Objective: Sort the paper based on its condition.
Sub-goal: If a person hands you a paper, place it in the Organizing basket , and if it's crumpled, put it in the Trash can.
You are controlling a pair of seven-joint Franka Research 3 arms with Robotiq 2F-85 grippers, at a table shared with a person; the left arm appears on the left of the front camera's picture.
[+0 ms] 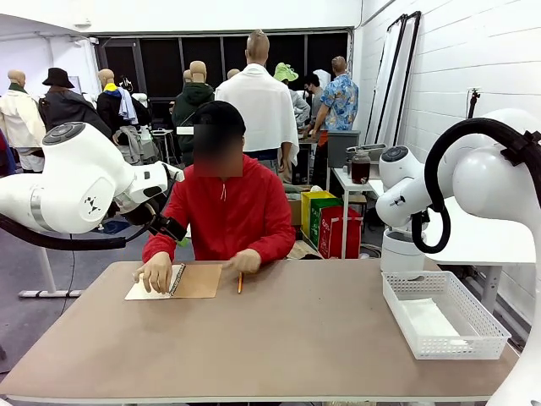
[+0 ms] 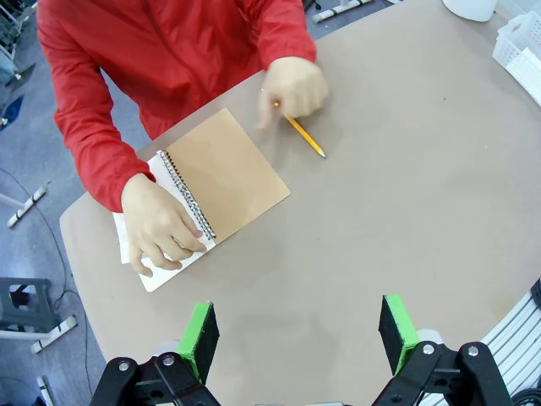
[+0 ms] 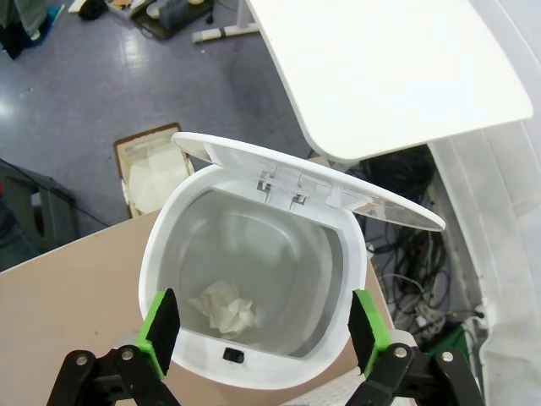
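The thin white sheet of paper [image 2: 139,262] lies toward the table's far left, at the open spiral-bound notebook with the brown cardboard cover [image 2: 228,173]. It is pressed flat under the person's hand [image 2: 161,224] (whether it is torn free of the wire I cannot tell). Its long axis runs along the spiral, slantwise across the left wrist view. The left gripper [image 2: 297,338] has its green-padded jaws wide and holds nothing. From it the sheet lies ahead and off to the picture's left, so that arm is the nearer one. The person's other hand [image 2: 292,89] rests by a yellow pencil [image 2: 303,135]. The right gripper [image 3: 264,338], jaws likewise wide and empty, hangs above an open white plastic lidded bin [image 3: 254,254] beside the table's edge. A crumpled white wad of paper [image 3: 221,306] lies at the bin's bottom. In my judgement the sheet must be freed before the left arm can take it.
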